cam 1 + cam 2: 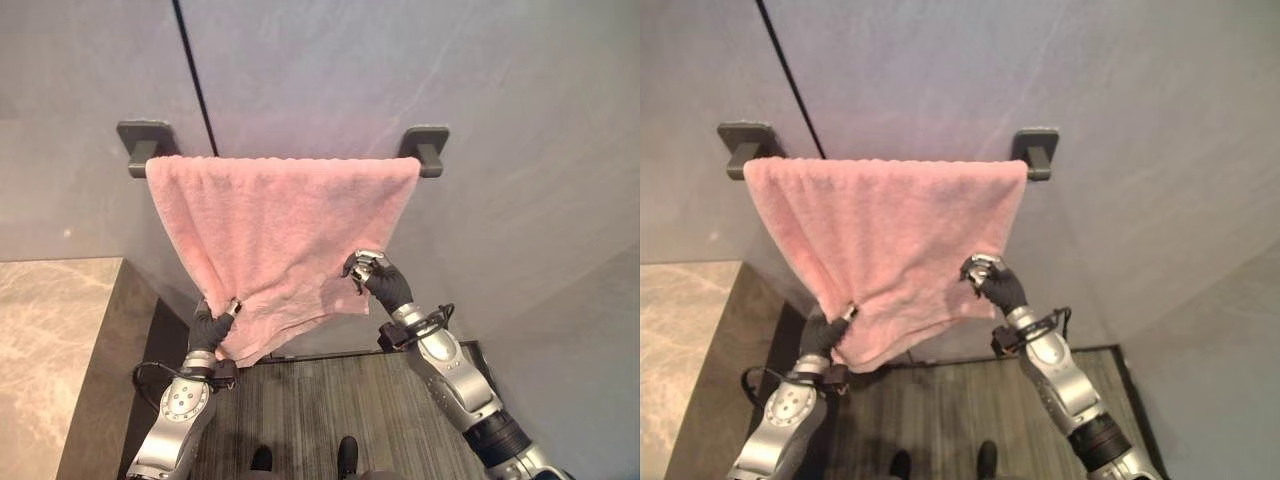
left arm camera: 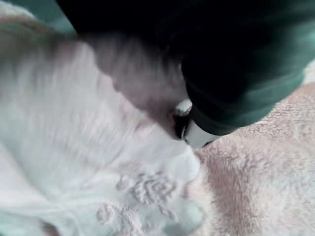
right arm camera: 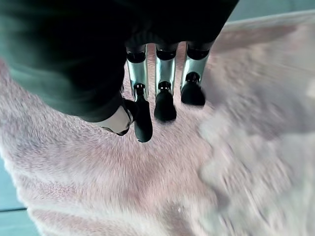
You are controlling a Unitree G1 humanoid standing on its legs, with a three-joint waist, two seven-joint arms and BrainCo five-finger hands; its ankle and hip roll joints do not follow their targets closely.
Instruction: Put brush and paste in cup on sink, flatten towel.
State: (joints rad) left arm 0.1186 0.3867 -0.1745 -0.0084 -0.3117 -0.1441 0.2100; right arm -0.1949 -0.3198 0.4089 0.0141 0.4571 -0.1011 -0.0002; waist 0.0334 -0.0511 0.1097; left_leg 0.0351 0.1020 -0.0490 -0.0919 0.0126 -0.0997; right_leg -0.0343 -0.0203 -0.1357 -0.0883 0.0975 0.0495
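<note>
Pink towel point(image 1: 270, 240) hangs over dark wall bar point(image 1: 432, 150), lower edge slanting, lowest at 7 o'clock. Left hand point(image 1: 212, 325) pinches the bottom corner, fingers curled on the cloth. Right hand point(image 1: 378, 280) at towel's 4 o'clock edge, fingers point(image 3: 165, 101) bent onto the cloth; grip can't be told. Counter point(image 1: 55, 350) at 8 o'clock.

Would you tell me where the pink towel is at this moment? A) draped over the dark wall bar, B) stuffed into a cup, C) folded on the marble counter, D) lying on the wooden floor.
A: the pink towel hangs over the wall bar, with the left hand and right hand at its lower edge.
</note>
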